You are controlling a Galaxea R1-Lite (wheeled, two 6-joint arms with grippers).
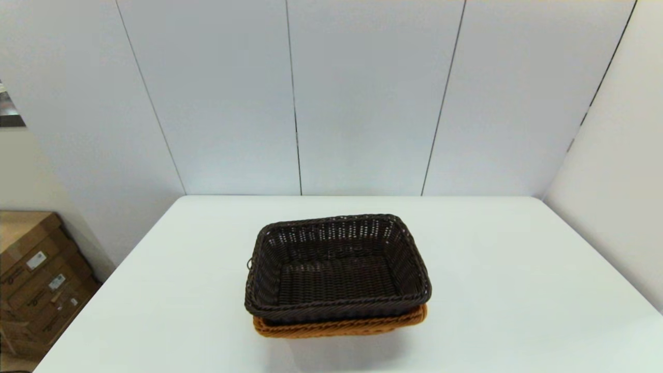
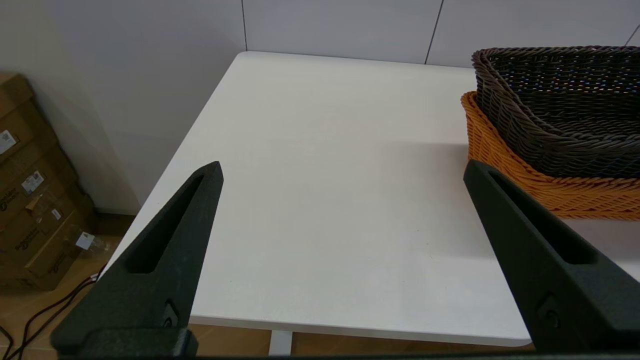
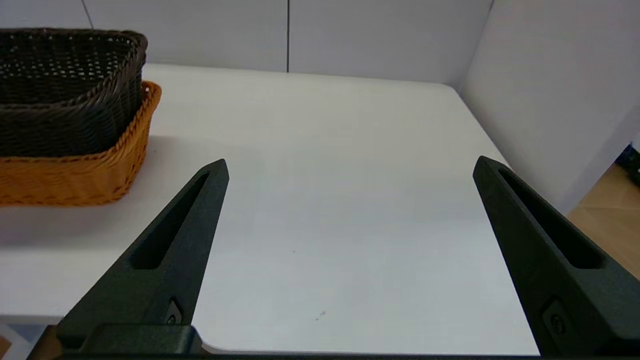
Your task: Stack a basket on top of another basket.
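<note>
White panelled walls back the white surface (image 1: 518, 290). At its centre, toward 6 o'clock, the dark brown woven wicker tray basket (image 1: 336, 269) sits nested in the orange-tan woven wicker basket (image 1: 342, 327), so the stacking looks done; nothing remains but staying clear. Only the wrist views show the left gripper (image 2: 342, 170) and right gripper (image 3: 350, 167), jaws released, empty, parked off the near edge.

The dark basket (image 1: 336, 264) sits nested in the other basket (image 1: 339, 327), mid-table (image 1: 518, 290)
</note>
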